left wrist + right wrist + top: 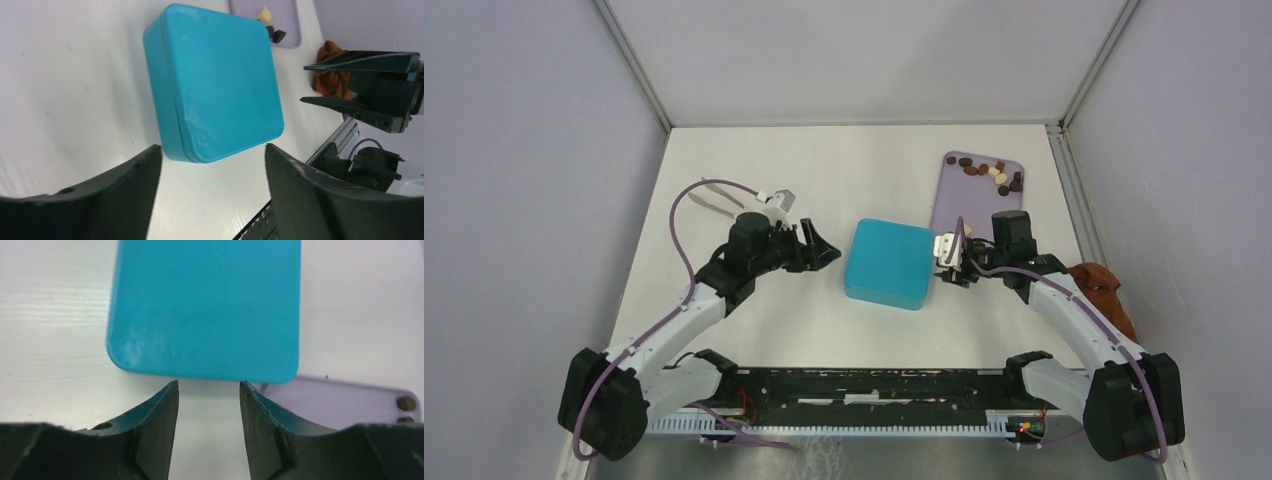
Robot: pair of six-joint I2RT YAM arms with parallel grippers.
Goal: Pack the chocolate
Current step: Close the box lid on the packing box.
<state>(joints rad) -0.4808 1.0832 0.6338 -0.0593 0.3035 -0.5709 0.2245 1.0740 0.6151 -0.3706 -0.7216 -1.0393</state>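
1. A white table (754, 160) forms the floor of a booth with plain pale grey walls (854, 50) at the left, far and right sides.
2. A teal box (889, 263) lies lid-on in the middle of the table, between the two arms.
3. The chocolate (989, 172) sits on a lavender tray (944, 205) at the far right. Most pieces cluster at the tray's far end, and one cream piece lies at its near end.
4. The left gripper (829, 250) hangs just left of the box, its jaws spread wide with nothing between them.
5. The right gripper (950, 266) hangs just right of the box, its jaws parted and empty.
6. Metal tongs (714, 206) lie on the left of the table.
7. A reddish-brown cloth (1104, 285) is bunched at the right edge.
8. A black rail (864, 385) spans the near edge.
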